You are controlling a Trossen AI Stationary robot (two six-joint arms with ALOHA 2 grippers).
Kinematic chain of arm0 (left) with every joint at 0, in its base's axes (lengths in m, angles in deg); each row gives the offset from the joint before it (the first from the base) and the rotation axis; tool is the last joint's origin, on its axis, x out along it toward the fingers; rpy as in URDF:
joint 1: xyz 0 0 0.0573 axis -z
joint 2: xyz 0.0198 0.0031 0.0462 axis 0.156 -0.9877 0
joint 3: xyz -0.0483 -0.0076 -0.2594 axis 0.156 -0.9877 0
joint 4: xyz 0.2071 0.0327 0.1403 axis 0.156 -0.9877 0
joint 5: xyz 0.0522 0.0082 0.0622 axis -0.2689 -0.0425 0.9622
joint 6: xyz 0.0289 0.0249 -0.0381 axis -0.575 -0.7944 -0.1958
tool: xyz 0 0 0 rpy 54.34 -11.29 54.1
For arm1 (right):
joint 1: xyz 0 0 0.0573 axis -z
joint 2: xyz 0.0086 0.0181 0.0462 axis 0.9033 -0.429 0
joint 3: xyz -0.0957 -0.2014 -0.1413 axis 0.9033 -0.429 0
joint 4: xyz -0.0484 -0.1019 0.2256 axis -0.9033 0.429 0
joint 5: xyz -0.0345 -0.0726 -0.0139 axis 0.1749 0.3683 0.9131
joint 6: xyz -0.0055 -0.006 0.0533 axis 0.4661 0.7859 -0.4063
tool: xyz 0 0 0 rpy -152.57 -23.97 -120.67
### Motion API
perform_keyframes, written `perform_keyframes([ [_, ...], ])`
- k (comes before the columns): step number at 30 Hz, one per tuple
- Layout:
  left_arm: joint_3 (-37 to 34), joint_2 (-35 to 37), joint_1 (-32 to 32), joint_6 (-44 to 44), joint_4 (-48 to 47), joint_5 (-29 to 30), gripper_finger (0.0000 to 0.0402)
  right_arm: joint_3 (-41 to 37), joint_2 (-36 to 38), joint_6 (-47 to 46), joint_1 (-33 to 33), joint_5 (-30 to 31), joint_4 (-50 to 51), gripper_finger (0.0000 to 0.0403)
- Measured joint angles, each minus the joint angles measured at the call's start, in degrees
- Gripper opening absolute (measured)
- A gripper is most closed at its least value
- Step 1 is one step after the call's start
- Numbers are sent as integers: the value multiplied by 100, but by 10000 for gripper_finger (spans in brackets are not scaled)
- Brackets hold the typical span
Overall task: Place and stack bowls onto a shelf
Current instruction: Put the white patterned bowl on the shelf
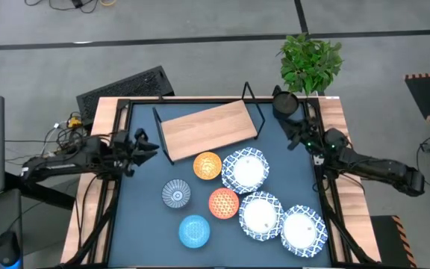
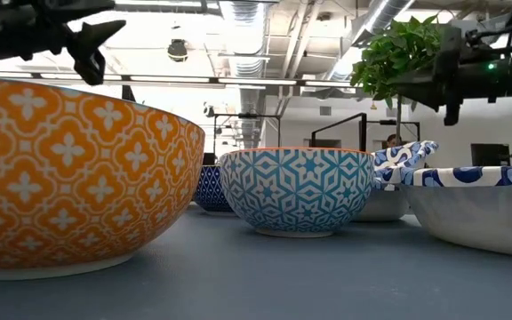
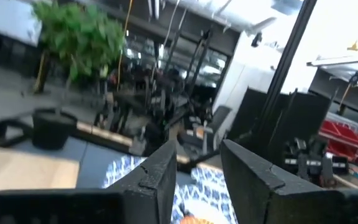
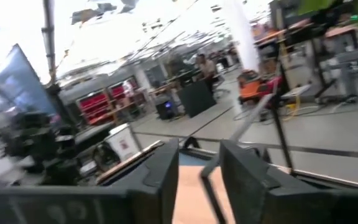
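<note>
Grey workshop floor surrounds your dark-blue desk point(image 1: 144, 224), which carries everything listed below, largest first.

- Shelf point(image 1: 209, 128): light-wood board on a thin black wire frame, at the far middle of the desk, lying at a slight angle. Nothing rests on it.
- Left arm: reaches in high and nearly level from the desk's left edge. Your left claw point(image 1: 146, 146) sits just left of the shelf's near-left corner, apart from every bowl. The left wrist view shows its two dark fingers point(image 3: 160, 177) standing apart with nothing between them.
- Right arm: comes in from the right edge, forearm angled toward the far-right corner. Your right claw point(image 1: 298, 137) is just right of the shelf and near the plant's black pot point(image 1: 284, 102). The right wrist view shows its fingers point(image 4: 160, 171) apart, holding nothing.
- Potted plant point(image 1: 310, 61): green, on the desk at the far-right corner.
- Large white bowls with blue-patterned rims, three: one point(image 1: 245, 169) just in front of the shelf, one point(image 1: 260, 215) nearer you, one point(image 1: 303, 232) at the near right. The last two touch or nearly touch.
- Small bowls, four: yellow-orange point(image 1: 207, 166) just beside the first large bowl; red-orange point(image 1: 224, 202) in front of it; grey-blue patterned point(image 1: 176, 194) to the left; light blue point(image 1: 194, 231) nearest you.

All seven bowls sit on the desk, none stacked.
</note>
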Motion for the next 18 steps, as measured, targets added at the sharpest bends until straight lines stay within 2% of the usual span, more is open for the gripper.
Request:
perform_keyframes([
  [4, 0, -612, 127, 65, 259, -4, 113, 44, 2, 35, -280, -14, -17, 171],
  [7, 96, -1074, 260, 132, 279, -51, 108, 44, 2, 35, -477, -14, 33, 171],
  [10, 401, -1531, 419, 160, 148, -336, 102, 44, -45, 35, -669, -11, 28, 165],
  [13, 844, -1894, 591, 89, -190, -559, 94, 44, -188, 35, -820, -7, 52, 159],
  [18, 1614, -2418, 863, 50, -1083, -444, 80, 44, -543, -193, -888, 32, 33, 150],
])
